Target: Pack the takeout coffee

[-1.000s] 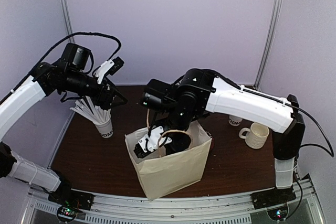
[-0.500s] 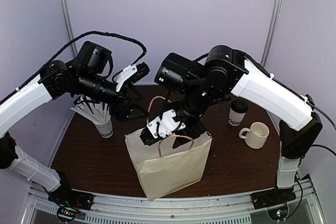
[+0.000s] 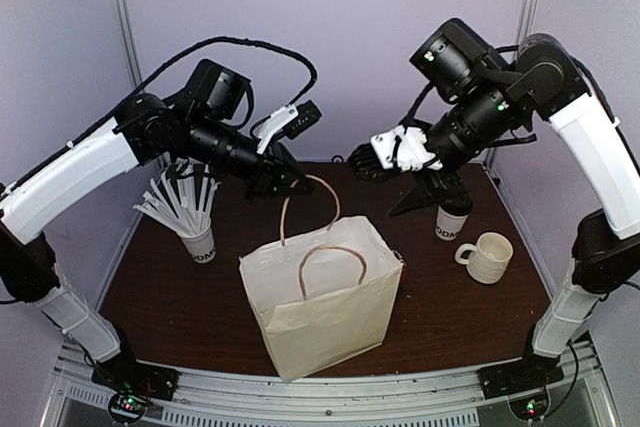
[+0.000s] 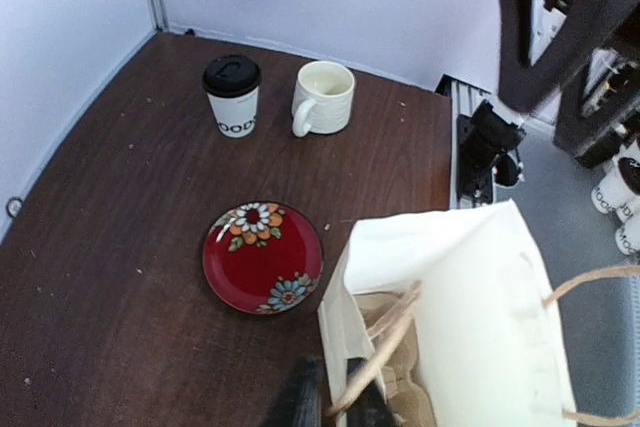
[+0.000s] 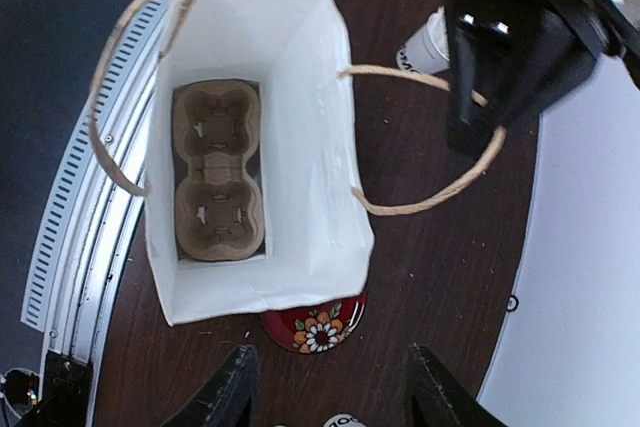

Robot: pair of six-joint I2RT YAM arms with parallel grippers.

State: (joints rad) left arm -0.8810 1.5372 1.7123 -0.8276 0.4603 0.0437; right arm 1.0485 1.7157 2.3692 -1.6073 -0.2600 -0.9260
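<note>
The takeout coffee (image 4: 232, 95), a white paper cup with a black lid, stands at the table's far right beside the mug. In the top view the coffee (image 3: 452, 223) is partly behind my right arm. The white paper bag (image 3: 320, 297) stands upright in the middle, with a cardboard cup carrier (image 5: 217, 172) on its floor. My left gripper (image 3: 285, 183) (image 4: 333, 405) is shut on the bag's far twine handle (image 4: 385, 342), above the rim. My right gripper (image 3: 385, 157) (image 5: 330, 397) hangs open and empty above the table, between the bag and the coffee.
A cream ribbed mug (image 3: 487, 255) (image 4: 323, 97) stands right of the coffee. A red flowered plate (image 4: 263, 257) (image 5: 318, 325) lies just behind the bag. A paper cup full of white sticks (image 3: 198, 232) stands at the left. Walls close the back and sides.
My right arm rose out of the bag and swung up and to the right. My left gripper moved right to the bag's far handle and shut on it.
</note>
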